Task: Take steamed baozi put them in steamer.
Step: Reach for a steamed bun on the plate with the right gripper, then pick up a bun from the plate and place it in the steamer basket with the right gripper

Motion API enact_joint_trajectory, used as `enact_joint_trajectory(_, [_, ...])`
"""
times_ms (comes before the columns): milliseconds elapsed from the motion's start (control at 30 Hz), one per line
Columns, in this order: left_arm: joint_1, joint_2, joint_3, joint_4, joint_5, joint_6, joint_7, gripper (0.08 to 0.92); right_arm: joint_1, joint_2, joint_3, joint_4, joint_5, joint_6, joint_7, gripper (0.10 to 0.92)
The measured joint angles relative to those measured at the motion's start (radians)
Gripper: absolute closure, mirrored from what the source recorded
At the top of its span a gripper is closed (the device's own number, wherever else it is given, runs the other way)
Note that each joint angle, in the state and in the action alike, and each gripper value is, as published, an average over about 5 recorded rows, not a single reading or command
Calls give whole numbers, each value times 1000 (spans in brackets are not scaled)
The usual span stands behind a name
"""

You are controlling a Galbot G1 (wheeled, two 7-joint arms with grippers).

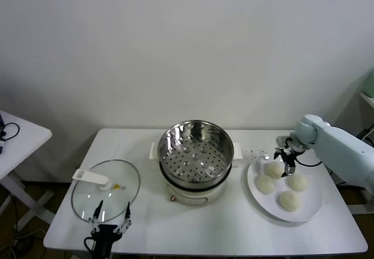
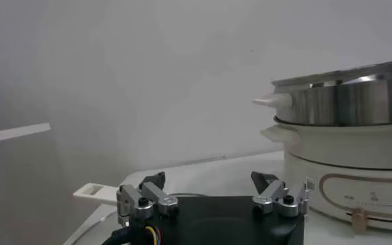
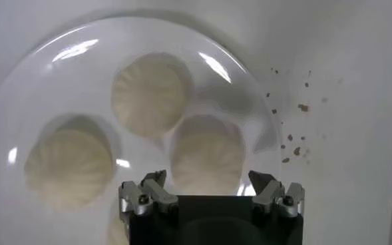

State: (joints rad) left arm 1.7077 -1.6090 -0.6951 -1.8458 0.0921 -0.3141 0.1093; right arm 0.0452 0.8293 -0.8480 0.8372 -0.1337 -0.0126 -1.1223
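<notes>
1. Currently the right gripper (image 1: 286, 158) hangs over the far edge of the white plate (image 1: 312, 212), its fingers spread wide and grasping nothing; the wrist view shows its jaws standing apart directly above one bun.
2. Four steamed baozi (image 1: 273, 169) lie on that plate at the table's right side, close together but not stacked: one nearest the gripper, one (image 1: 266, 183) toward the steamer, one (image 1: 297, 182) toward the right, one (image 1: 289, 200) nearest the front edge.
3. From the right wrist view, the bun (image 3: 207, 153) below the gripper (image 3: 209, 183) sits between the two fingertips, untouched, with two more buns beside it.
4. At the table's middle stands the steamer (image 1: 196, 148), a shiny perforated steel basket on a cream cooker base, with no bun inside.
5. Left of it, a glass lid (image 1: 106, 189) with a white handle lies flat on the white table (image 1: 222, 230).
6. Low at the front left, by the lid's near rim, the left gripper (image 1: 109, 213) rests with its fingers released and apart, empty.
7. Small brown crumbs (image 3: 295, 136) speckle the table beside the plate.
</notes>
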Motion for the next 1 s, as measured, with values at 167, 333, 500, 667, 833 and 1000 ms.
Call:
enact_joint_trajectory(167, [-1,0,0,4,4,-2,0,177,-16,7,23,-12,-9,4,-2,260])
enact_joint_trajectory(333, [-1,0,2,7,6,-3,-1,177,-21,9,34,-15,-17,7,-4,293])
enact_joint_trajectory(500, [-1,0,2,4,6,-2,-1,177,-15,4,33,-7,-20,12,-4,327])
enact_joint_trajectory(667, [-1,0,1,1,6,-3,-2,177,7,-10,16,17,-12,18,-3,339])
enact_joint_trajectory(833, [3,0,2,-2,6,-6,-3,177,50,-34,-24,63,13,27,-5,346])
enact_joint_trajectory(1000, [9,0,-3,-12,5,-7,-3,177,158,-66,-114,145,82,44,-8,347])
